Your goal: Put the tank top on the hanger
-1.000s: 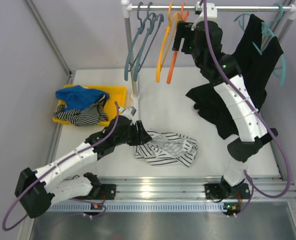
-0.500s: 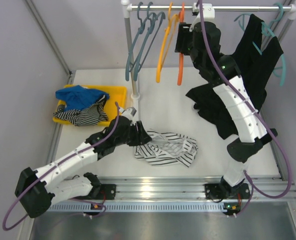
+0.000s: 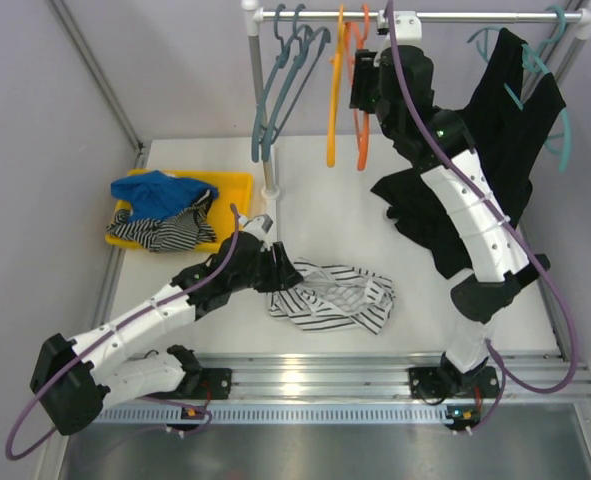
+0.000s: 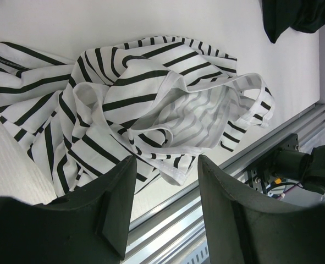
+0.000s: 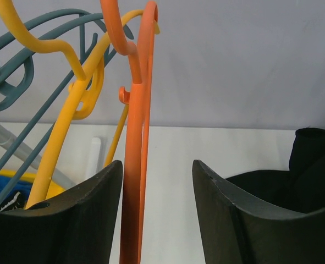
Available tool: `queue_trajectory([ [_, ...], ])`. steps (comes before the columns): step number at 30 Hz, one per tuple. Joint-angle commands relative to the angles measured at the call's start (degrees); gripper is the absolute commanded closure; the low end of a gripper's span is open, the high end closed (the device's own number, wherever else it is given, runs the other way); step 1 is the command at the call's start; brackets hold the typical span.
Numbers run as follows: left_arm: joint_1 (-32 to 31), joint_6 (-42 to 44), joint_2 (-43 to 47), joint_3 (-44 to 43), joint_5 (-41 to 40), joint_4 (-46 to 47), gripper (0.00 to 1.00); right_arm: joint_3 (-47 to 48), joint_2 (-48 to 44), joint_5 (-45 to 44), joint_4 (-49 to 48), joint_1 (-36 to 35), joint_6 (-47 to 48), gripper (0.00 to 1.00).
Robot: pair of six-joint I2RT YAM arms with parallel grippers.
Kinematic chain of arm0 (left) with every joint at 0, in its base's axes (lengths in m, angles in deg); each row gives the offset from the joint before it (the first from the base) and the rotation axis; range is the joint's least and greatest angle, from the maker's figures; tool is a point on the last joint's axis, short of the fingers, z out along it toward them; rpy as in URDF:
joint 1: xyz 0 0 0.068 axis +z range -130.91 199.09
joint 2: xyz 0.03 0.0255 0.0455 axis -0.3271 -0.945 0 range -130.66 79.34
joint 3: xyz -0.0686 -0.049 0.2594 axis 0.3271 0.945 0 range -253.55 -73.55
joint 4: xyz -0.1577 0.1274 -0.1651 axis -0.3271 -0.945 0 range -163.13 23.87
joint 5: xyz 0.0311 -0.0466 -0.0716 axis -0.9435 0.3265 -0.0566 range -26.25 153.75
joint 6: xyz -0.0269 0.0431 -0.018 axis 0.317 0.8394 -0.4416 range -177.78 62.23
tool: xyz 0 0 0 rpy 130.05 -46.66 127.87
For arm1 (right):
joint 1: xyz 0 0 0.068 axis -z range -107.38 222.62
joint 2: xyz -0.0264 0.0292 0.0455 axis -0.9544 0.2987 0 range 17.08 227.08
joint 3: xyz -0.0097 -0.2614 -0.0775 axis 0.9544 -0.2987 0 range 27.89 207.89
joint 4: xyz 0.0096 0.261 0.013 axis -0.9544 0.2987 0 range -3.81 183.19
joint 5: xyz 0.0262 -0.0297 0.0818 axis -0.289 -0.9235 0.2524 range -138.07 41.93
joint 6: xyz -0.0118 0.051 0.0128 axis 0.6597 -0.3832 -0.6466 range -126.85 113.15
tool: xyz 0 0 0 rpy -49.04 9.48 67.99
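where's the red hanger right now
Top view: the red hanger hangs from the rail at upper centre, just right of the yellow hanger, with the open right hand around it.

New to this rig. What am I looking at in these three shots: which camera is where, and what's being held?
Two robot arms are bolted at the near edge of a table. One picture looks down from above and behind them; the other two come from a camera on each wrist. The left gripper is open just over the striped tank top, which lies crumpled on the table. The right gripper is up at the clothes rail, open, with the red-orange hanger between its fingers but not clamped. A yellow tray holds other clothes. Nothing is held.
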Motion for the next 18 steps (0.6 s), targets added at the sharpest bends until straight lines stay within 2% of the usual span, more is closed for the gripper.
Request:
queue_trajectory([
  [1,0.2,0.7,0.1,0.2,0.3,1.9,0.47,0.4,-1.0,-1.4,-0.7,-0.8,1.3,0.46],
  [4,0.2,0.7,0.2,0.1,0.2,1.9,0.47,-0.2,-1.5,-1.5,-1.1,-0.8,2.0,0.52],
  [10,0.2,0.7,-0.1,0.2,0.3,2.1,0.47,-0.2,-1.5,-0.3,-0.1,-0.8,2.3,0.56],
  [18,0.2,0.6,-0.4,0.0,0.6,2.1,0.47,-0.1,-2.0,5.0,2.8,0.2,0.3,0.65],
])
